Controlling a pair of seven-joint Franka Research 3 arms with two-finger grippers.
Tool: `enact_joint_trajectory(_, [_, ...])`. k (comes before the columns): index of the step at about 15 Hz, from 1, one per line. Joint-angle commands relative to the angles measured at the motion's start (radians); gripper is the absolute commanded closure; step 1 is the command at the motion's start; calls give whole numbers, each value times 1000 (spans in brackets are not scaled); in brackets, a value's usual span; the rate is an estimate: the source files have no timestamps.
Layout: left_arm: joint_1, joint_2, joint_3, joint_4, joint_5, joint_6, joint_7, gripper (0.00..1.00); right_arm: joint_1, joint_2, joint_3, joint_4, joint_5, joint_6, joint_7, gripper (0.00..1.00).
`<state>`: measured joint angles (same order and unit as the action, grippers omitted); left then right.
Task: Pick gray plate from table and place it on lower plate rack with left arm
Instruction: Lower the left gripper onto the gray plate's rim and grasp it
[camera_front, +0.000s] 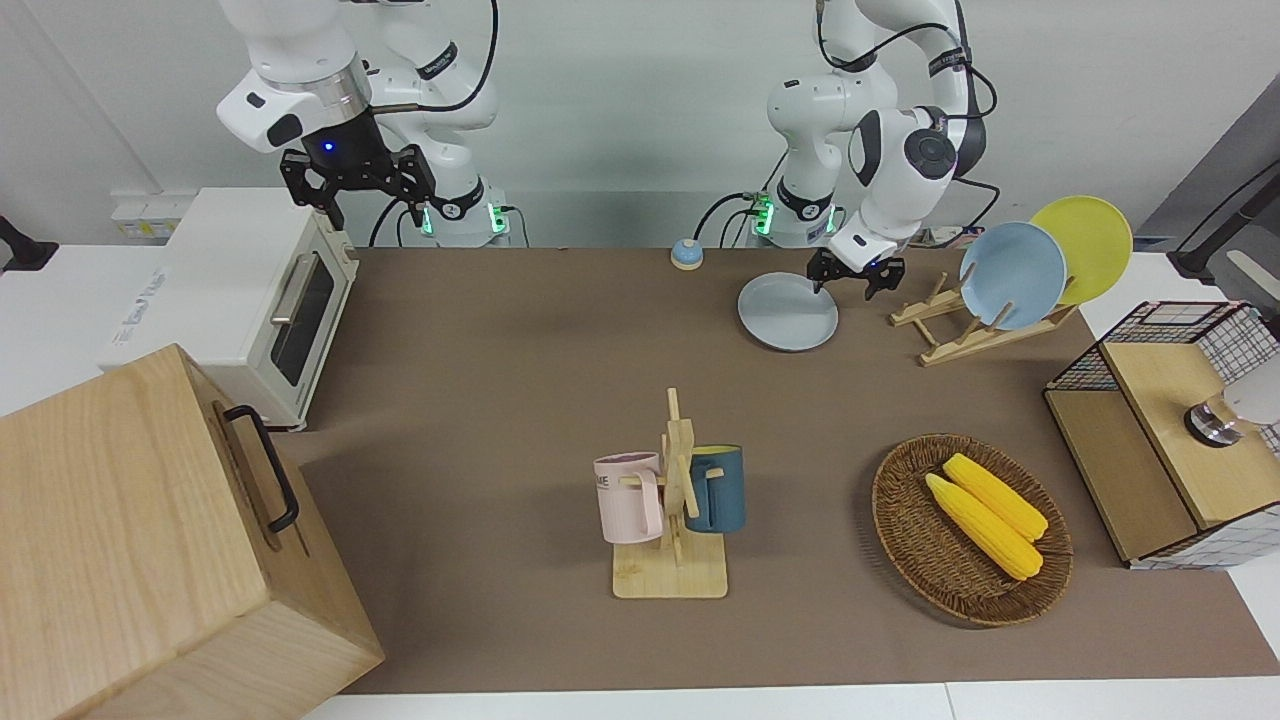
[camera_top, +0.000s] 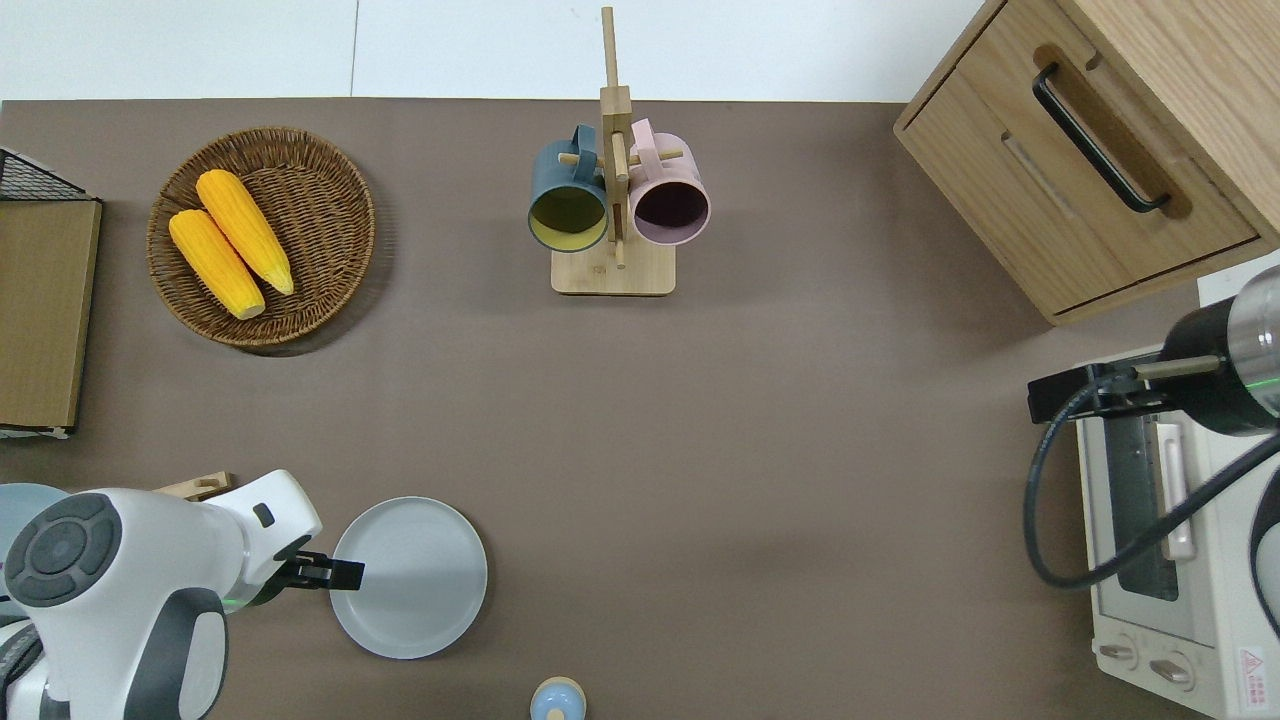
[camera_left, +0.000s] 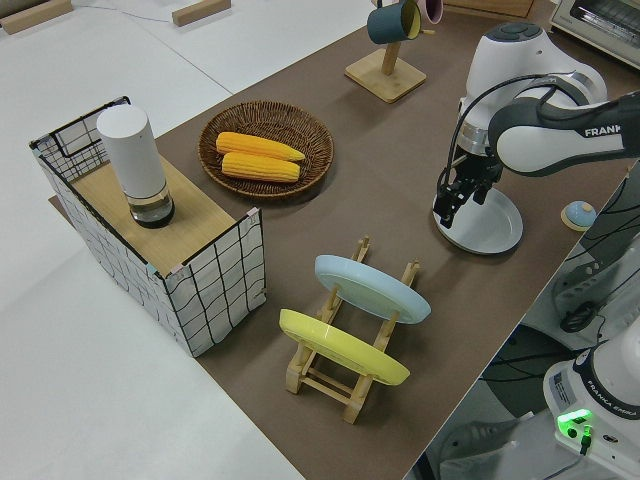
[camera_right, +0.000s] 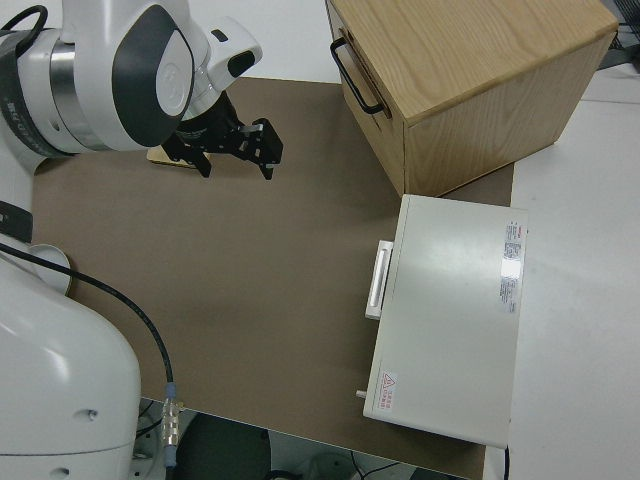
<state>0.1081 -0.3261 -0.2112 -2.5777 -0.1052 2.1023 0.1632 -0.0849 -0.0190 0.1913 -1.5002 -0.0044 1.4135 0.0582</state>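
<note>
- I am judging this as the reach-and-grasp step: the gray plate is lying flat on the table, near the robots' edge and just beside the lower plate rack, which is sitting toward the left arm's end.
- The left gripper is hanging low over the plate's rim on the rack side — its fingers are looking spread, one either side of the edge, and nothing is being held.
- The plate is not lifted yet; I cannot tell whether a fingertip is touching the rim.
- The next move, as I am reading it, is calling for a close on that shallow rim, then a lift with a tilt so the plate can enter a slot upright.
- The rack is already carrying the blue plate and the yellow plate; the free pegs are showing at the end nearest the gray plate, so the slot is tight against the blue plate's face.
- Open room is lying toward the table's middle — the small bell is sitting near the plate, the mug tree and the corn basket well apart.
- The right gripper is parked, fingers apart.
</note>
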Motion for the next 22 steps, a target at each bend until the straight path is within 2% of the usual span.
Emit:
enact_joint_trajectory(1, [-18,-25,6,-64,-14,67,-8,5,-7,-2,5,6,7,-14,0,11])
enact_joint_trajectory(6, [-31,-1,6,-105,-17,140,-8,5,-7,-2,7,6,7,-14,0,11])
enact_joint_trajectory(22, [-60,125,6,-127,-19,249,-10,9,-7,-2,7,6,7,-14,0,13])
